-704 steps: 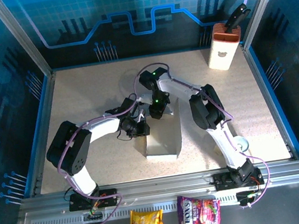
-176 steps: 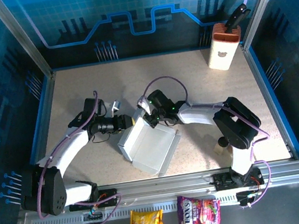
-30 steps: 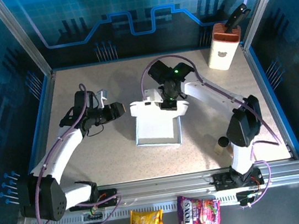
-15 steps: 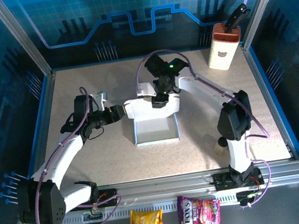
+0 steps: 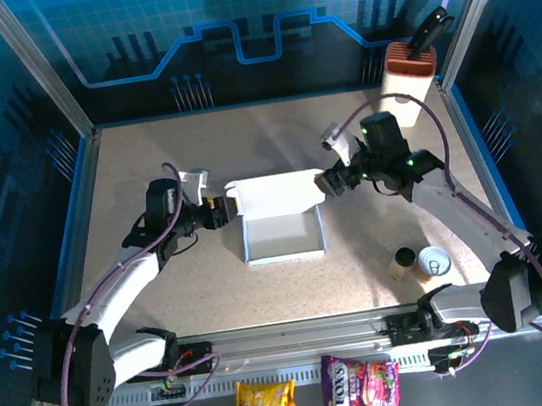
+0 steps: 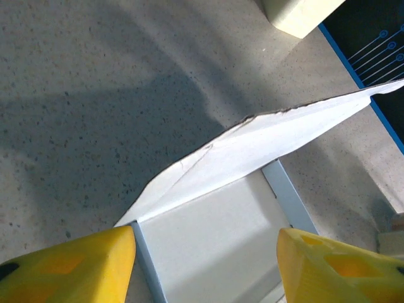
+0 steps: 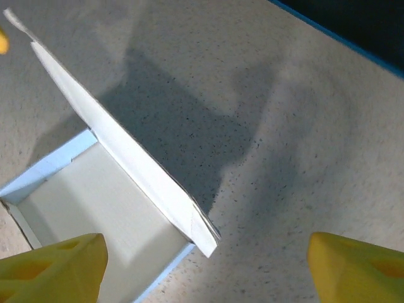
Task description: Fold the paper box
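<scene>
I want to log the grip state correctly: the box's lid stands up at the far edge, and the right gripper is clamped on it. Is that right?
One detail is wrong. The lid of the box does stand up at the far edge, but the right gripper is open beside it, not clamped on it. The right wrist view shows its fingers spread wide, with the lid's end touching neither.

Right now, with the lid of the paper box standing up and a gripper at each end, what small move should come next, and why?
Probably tip the lid toward the near side, down over the paper box. The box is open on top, the lid stands up along its far edge, and the left gripper and right gripper are open at the lid's two ends, holding nothing.
</scene>
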